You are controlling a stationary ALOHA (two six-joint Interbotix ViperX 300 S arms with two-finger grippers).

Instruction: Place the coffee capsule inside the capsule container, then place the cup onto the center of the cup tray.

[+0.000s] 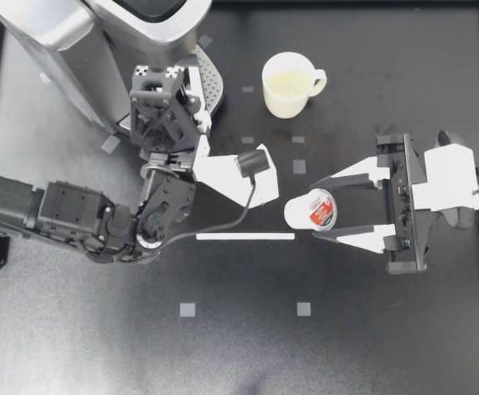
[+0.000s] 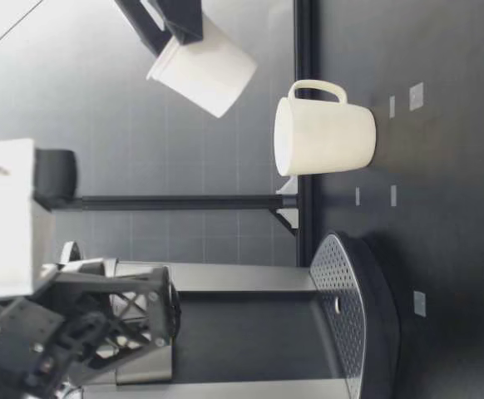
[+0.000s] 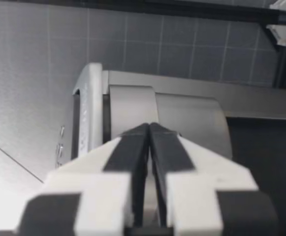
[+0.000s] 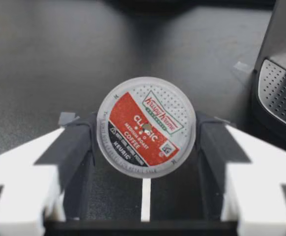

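Now, nearest the bench's front edge and over toward its right edge, my right gripper (image 1: 316, 208) is clamped on the white plastic coffee capsule with a red-and-white foil lid (image 1: 309, 209), one finger on either side. The low view shows the capsule (image 2: 204, 71) hanging tilted, well above the bench. That sideways pinch on a smooth, tapered wall could let it slip or swivel in transit.

Farther in, my left gripper (image 1: 158, 83), fingers pressed together on nothing, stands raised just before the silver-and-black coffee machine (image 1: 99, 37) at the far left corner. It sits where the capsule must pass, so the arms might collide.

The cream ceramic mug (image 1: 287, 85) sits near the far edge, beside the perforated metal cup tray (image 1: 212, 82), and a low sweep could clip it. Whether the capsule container is open, I cannot tell.
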